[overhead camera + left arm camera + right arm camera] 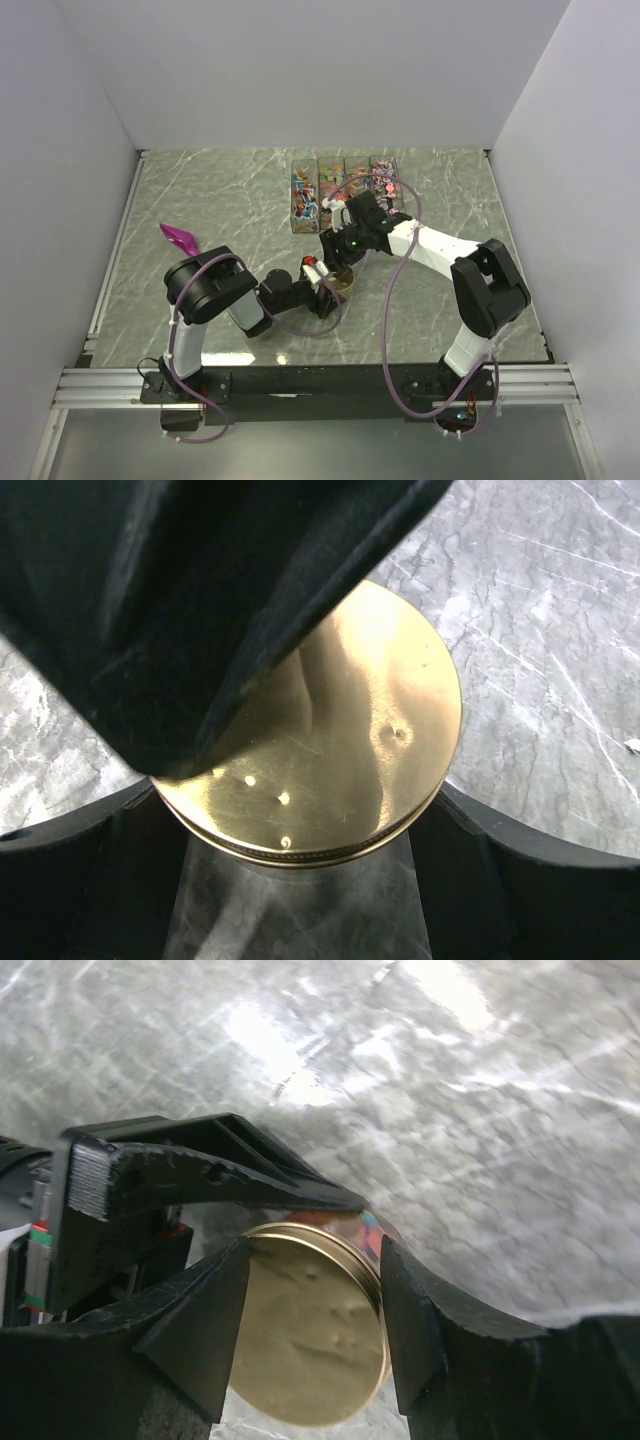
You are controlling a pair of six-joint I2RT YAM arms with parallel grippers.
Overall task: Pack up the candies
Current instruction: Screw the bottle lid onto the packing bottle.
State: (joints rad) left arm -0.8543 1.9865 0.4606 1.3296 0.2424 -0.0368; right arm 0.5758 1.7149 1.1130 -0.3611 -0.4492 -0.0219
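A glass jar with a round gold lid (343, 280) stands mid-table. In the right wrist view a few coloured candies (366, 1230) show through the glass under the lid (310, 1345). My right gripper (313, 1325) is part open at the lid's rim from above; it is over the jar in the top view (338, 258). My left gripper (300, 890) is closed around the jar body below the lid (340, 740), coming from the left (322, 288). More candies (306, 197) lie in clear trays at the back.
Several narrow clear trays (345, 163) of mixed candies stand side by side behind the jar. A magenta scoop (180, 237) lies on the marble table (220, 190) at the left. White walls enclose the table on three sides.
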